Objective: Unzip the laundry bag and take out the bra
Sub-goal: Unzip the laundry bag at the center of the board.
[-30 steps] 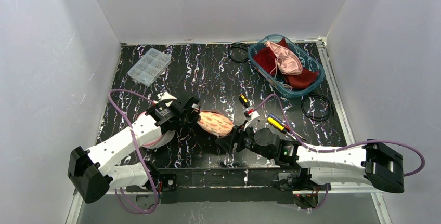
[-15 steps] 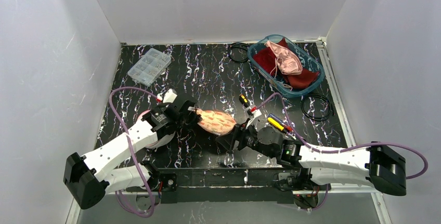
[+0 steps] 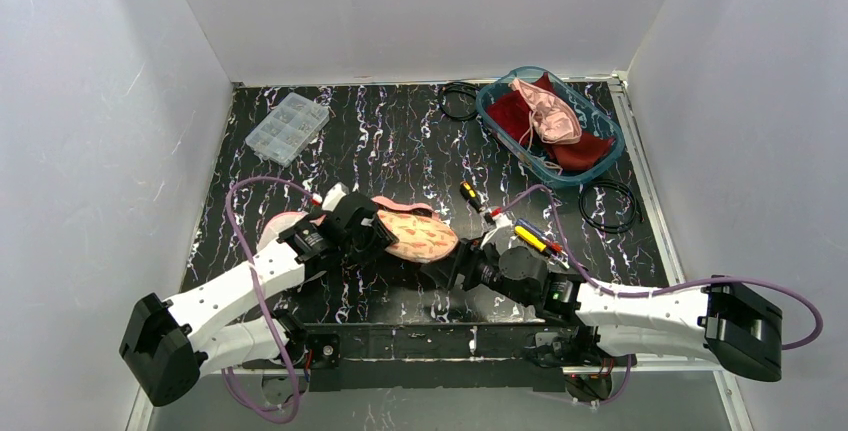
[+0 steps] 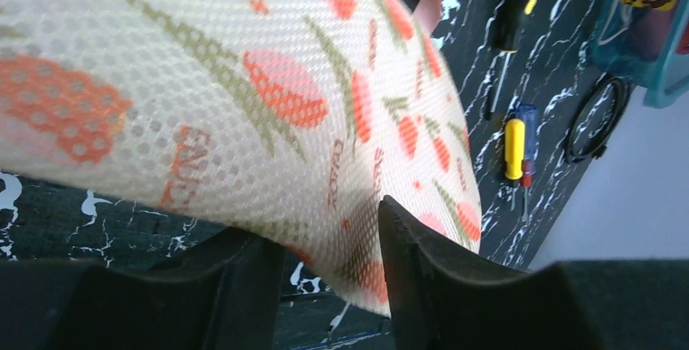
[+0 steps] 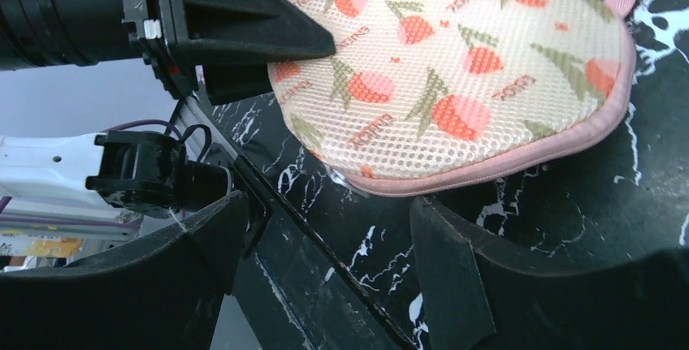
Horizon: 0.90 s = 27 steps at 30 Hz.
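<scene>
The laundry bag (image 3: 415, 236), cream mesh with red fruit print and pink trim, is held above the black marbled table between both arms. My left gripper (image 3: 372, 234) is at its left end. In the left wrist view the bag (image 4: 244, 82) sags over the left gripper (image 4: 321, 224), whose jaws stand apart with mesh touching the right finger. My right gripper (image 3: 452, 261) is at the bag's near right edge. In the right wrist view it (image 5: 329, 204) is wide open, just short of the bag's (image 5: 455, 82) pink zipper seam (image 5: 504, 171). The bra is hidden.
A blue basket (image 3: 608, 146) with red and pink garments stands at the back right. Black cable rings (image 3: 610, 206) lie beside it, others (image 3: 458, 101) at the back. Yellow-handled screwdrivers (image 3: 530, 238) lie right of the bag. A clear parts box (image 3: 287, 127) sits back left.
My left gripper's jaws have parted from their shut hold on the bag. The left gripper has shifted slightly toward the front. The right gripper has opened wider and hardly moved.
</scene>
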Available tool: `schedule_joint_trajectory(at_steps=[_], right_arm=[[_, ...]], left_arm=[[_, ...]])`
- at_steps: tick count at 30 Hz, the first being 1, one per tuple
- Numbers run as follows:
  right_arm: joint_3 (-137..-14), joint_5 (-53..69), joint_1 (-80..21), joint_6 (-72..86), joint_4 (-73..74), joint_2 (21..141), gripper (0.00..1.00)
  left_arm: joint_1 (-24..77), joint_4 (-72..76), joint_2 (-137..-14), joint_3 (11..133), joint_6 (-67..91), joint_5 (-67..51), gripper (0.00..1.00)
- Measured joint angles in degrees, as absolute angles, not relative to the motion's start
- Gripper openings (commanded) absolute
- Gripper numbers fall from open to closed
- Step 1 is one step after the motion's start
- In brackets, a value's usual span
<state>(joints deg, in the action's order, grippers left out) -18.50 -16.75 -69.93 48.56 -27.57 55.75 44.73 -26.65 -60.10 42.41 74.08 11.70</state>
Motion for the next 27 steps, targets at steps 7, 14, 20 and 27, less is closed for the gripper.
schedule_joint_trajectory(at_steps=[7,14,20,27], right_arm=[[-16.29,-16.29,-69.38,50.39,-28.56,55.86,0.82],[-16.34,-13.72,-69.38,48.12,-27.35,54.74,0.84],[-16.40,-11.25,-69.36,46.22,-25.74,50.72,0.85],[-15.92,-12.40,-69.36,46.48,-22.72,44.56,0.87]], left_arm=[[44.73,-25.61,-59.68,40.01,74.04,10.52,0.00],[44.73,-27.22,-59.68,40.99,75.44,10.09,0.00],[44.73,-29.47,-60.27,43.64,80.53,9.82,0.00],[44.73,-30.39,-60.73,45.93,84.66,9.96,0.00]])
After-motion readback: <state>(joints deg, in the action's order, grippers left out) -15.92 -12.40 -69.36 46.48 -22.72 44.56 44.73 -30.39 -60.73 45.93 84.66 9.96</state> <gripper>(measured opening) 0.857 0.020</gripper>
